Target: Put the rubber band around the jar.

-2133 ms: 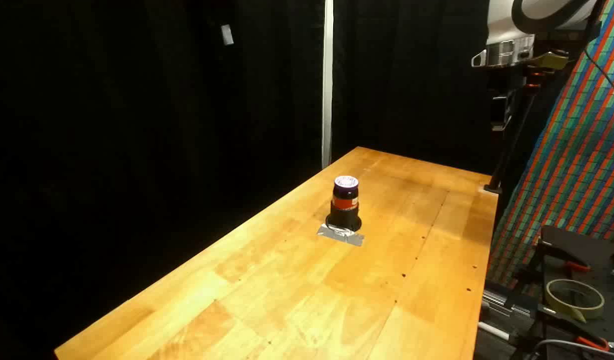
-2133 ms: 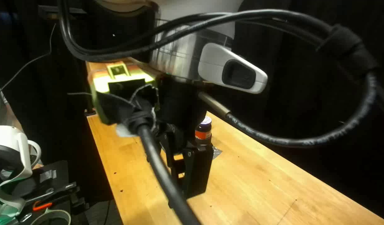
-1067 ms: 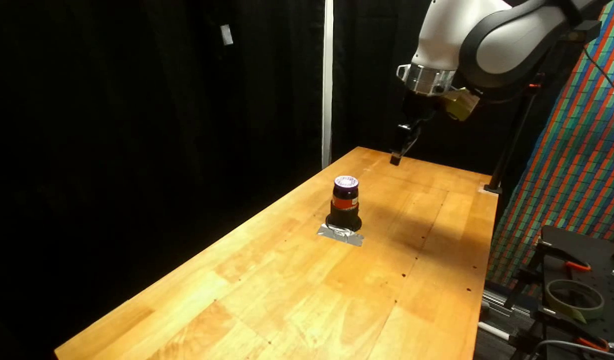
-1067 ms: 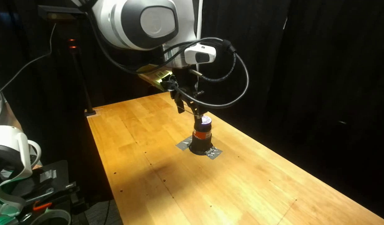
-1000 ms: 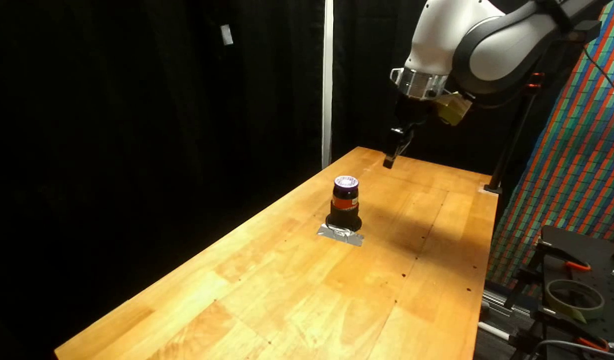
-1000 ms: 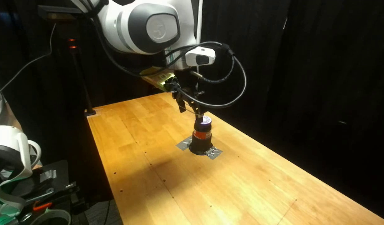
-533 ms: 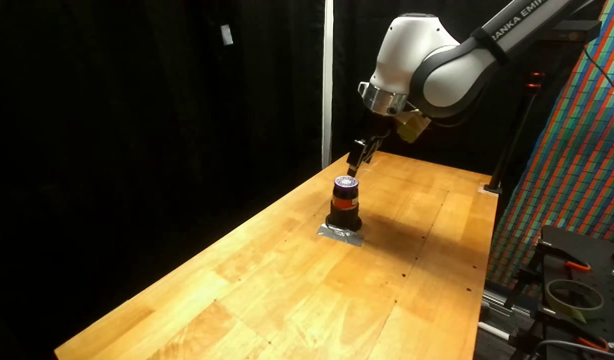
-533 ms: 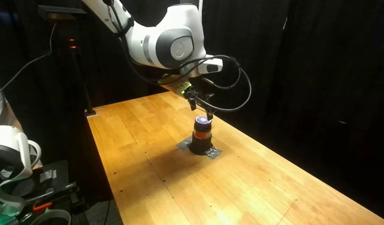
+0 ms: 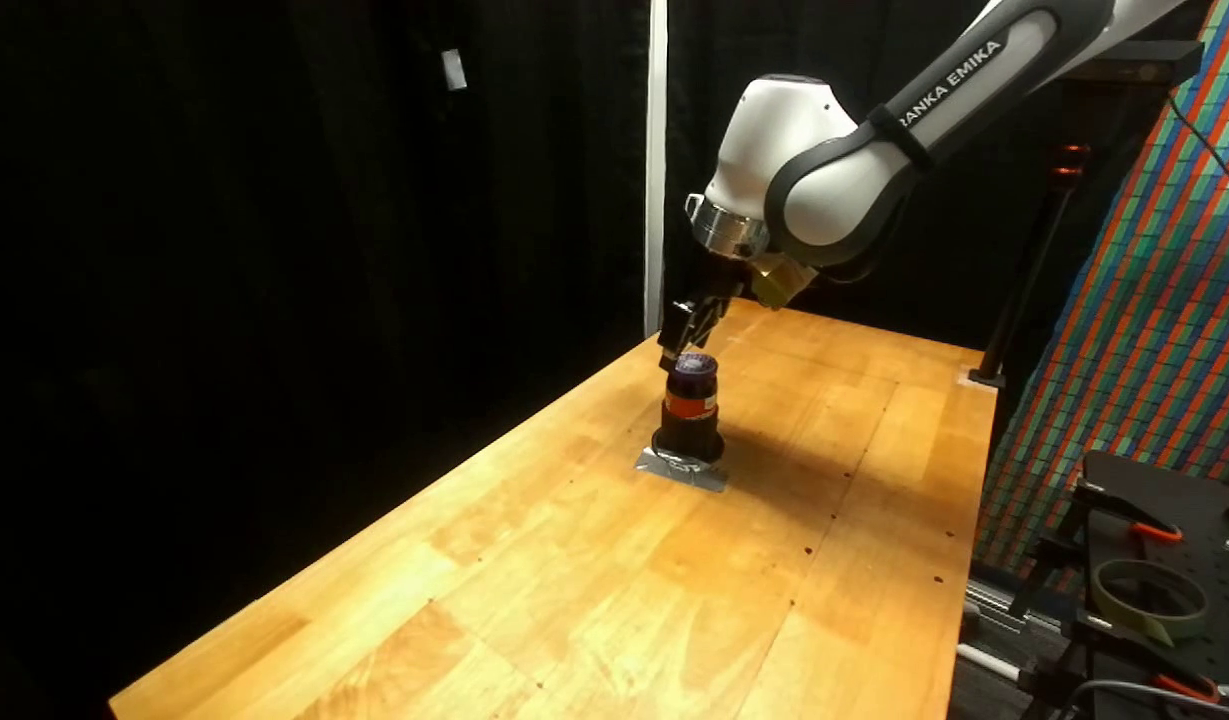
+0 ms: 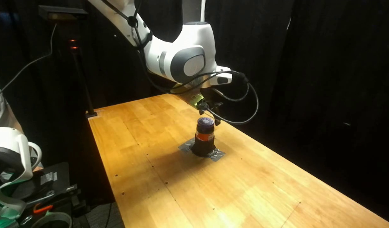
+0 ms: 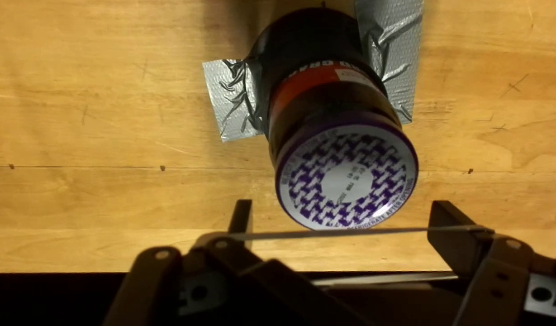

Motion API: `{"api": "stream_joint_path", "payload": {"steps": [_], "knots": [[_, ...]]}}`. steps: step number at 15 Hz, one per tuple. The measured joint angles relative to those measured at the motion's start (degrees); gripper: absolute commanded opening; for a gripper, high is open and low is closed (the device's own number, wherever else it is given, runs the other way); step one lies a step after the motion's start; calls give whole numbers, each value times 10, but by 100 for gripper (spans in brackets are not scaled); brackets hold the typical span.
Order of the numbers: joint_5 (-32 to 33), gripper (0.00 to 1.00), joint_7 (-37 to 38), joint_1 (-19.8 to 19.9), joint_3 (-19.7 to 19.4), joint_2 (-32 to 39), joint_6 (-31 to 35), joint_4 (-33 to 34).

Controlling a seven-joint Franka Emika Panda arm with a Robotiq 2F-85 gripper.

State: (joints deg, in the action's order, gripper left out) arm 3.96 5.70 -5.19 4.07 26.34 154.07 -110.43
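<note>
The jar stands upright in a black base taped to the table. It has an orange label and a purple-and-white lid, and shows in both exterior views [image 9: 691, 406] [image 10: 204, 136] and in the wrist view [image 11: 345, 181]. My gripper, in both exterior views [image 9: 683, 354] [image 10: 209, 117] and the wrist view [image 11: 342, 202], is open, its fingers apart close to the lid and at about its height. The rubber band [image 11: 338, 233] is stretched between the two fingers, with a second strand lower in the wrist view. The near strand crosses the lid's lower edge in that picture; I cannot tell whether it touches.
Grey tape [image 9: 681, 469] holds the base on the wooden table [image 9: 574, 620]. A dark post [image 9: 1014, 290] stands at a table corner. A side stand with a tape roll [image 9: 1152, 598] is beside the table. A cable loop [image 10: 257, 104] hangs from the wrist.
The arm has swung in over the table and come down, bringing the gripper to the jar's lid. The gripper has stayed open. The jar and its base have not moved.
</note>
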Motion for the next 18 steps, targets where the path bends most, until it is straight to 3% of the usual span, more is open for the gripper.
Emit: {"api": "stream_joint_path", "payload": {"steps": [9, 18], "knots": [[-23, 100, -19, 11, 0, 61, 10, 38], [-35, 100, -21, 14, 0, 78, 34, 42]]}}
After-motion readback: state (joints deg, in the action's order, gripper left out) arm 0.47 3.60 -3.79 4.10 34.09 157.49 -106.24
